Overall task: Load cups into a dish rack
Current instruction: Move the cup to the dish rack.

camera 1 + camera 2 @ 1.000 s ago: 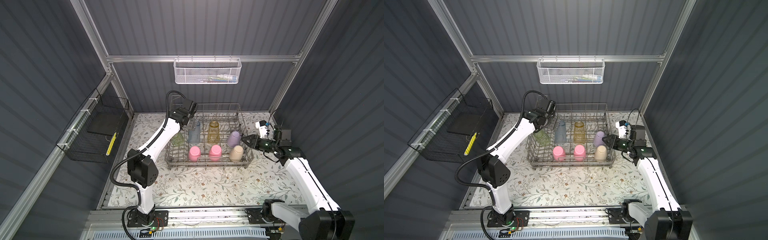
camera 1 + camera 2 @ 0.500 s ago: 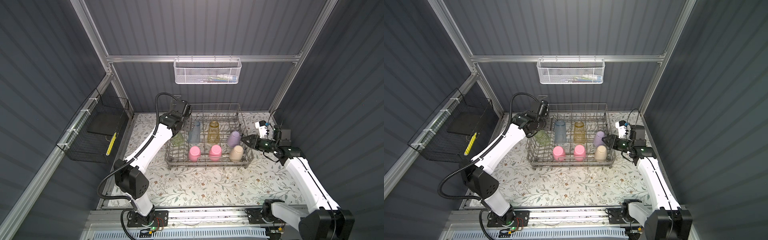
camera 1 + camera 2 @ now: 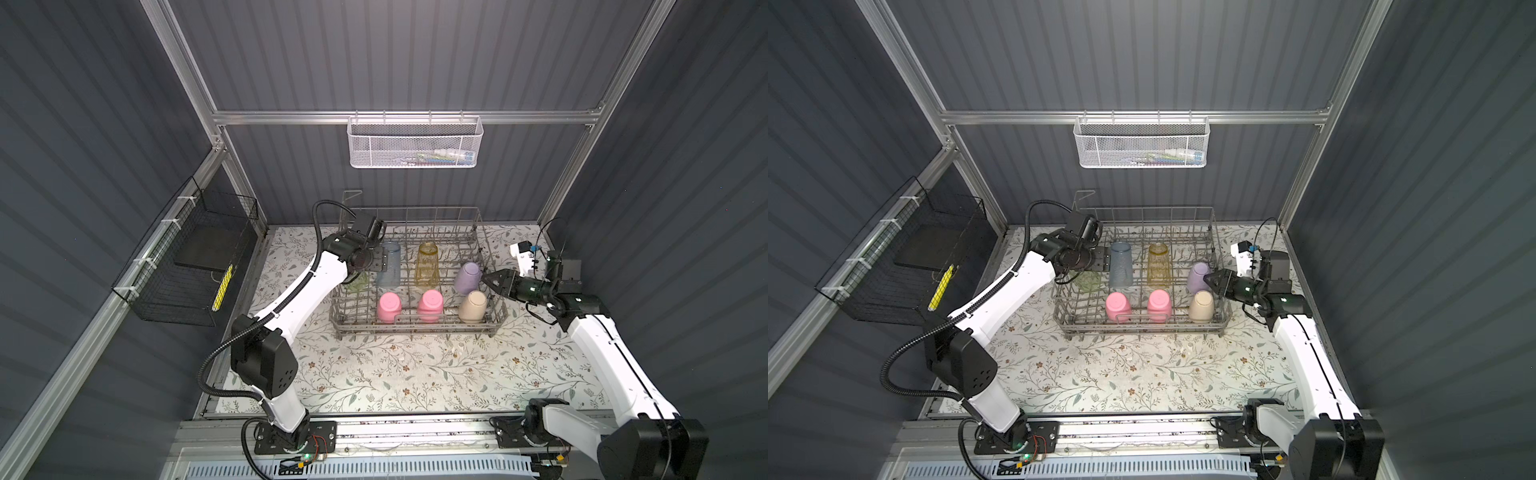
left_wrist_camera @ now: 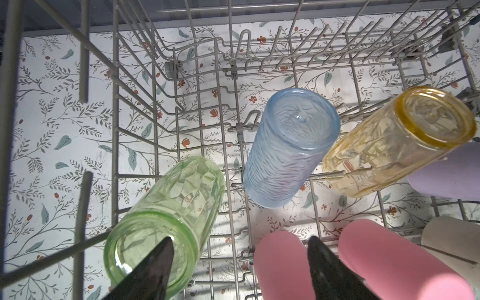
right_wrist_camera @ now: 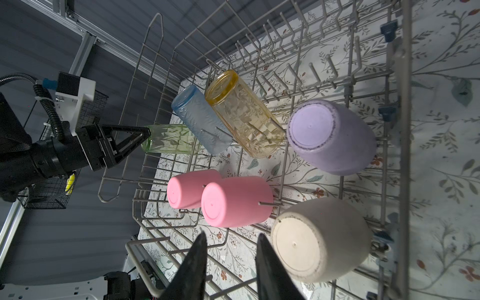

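The grey wire dish rack (image 3: 415, 327) (image 3: 1142, 327) holds several cups, bottoms up. In its far row are a green cup (image 3: 357, 283) (image 4: 168, 220) (image 5: 168, 139), a blue cup (image 3: 390, 266) (image 4: 288, 153) and an amber cup (image 3: 427, 266) (image 4: 397, 140), with a lavender cup (image 3: 467, 276) (image 5: 332, 137) at the right. The near row has two pink cups (image 3: 388, 306) (image 3: 430, 305) and a beige cup (image 3: 473, 306) (image 5: 319, 239). My left gripper (image 3: 376, 264) (image 4: 240, 242) hangs open above the green cup, holding nothing. My right gripper (image 3: 486, 279) (image 5: 232, 237) is open and empty at the rack's right end.
A white mesh basket (image 3: 413, 143) hangs on the back wall. A black wire basket (image 3: 187, 266) is fixed to the left wall. The rack stands on a floral mat (image 3: 395, 374), with bare mat in front of it.
My left arm's elbow has swung down and to the left, while its gripper stays over the rack's left end with jaws slightly narrower. The right arm has not moved.
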